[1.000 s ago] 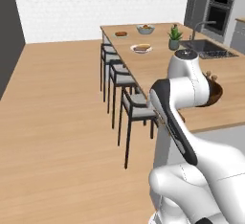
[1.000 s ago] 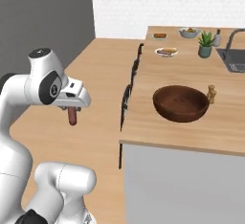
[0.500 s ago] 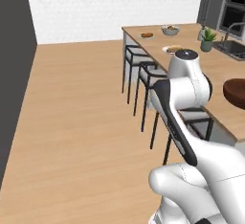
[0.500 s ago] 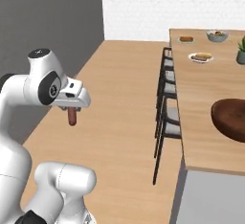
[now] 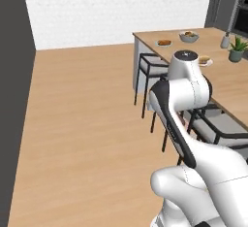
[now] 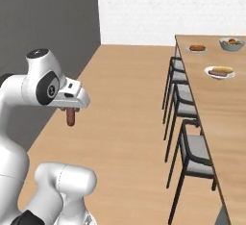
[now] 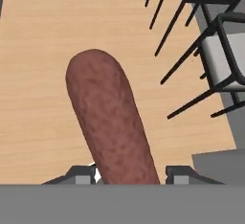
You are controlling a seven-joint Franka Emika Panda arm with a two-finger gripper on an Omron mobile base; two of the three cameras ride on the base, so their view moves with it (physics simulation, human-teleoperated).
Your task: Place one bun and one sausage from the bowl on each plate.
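our jaws clamp the sausage (image 7: 112,122), which hangs end-down from the gripper (image 6: 71,111) over bare floor, well left of the counter (image 6: 226,104). we judge this the carry step: next we must reach the far plates (image 6: 219,72), one (image 6: 197,49) beyond it, and lower the sausage beside a bun.

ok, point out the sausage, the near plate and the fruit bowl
sausage (image 7: 112,127), hand view, mid-body
near plate (image 6: 209,72), right base view, left rim
fruit bowl (image 6: 231,46), right base view, front wall
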